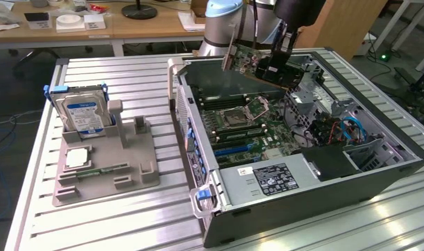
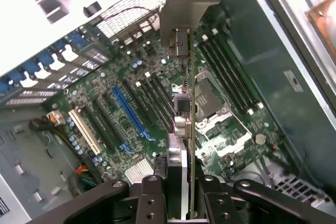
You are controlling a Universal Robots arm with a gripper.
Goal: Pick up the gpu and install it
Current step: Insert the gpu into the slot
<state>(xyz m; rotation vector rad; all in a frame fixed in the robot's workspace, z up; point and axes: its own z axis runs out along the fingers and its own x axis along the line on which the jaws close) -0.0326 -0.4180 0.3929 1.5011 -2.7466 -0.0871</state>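
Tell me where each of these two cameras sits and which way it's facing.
Exterior view: sits off the arm, raised above the table, looking down into the open computer case; shows the arm and its gripper holding the gpu above the case.
Wrist view: rides on the wrist, looking along the gripper, shut on the gpu seen edge-on, to the motherboard beyond.
Shared: gripper, gpu, motherboard and the case's inside.
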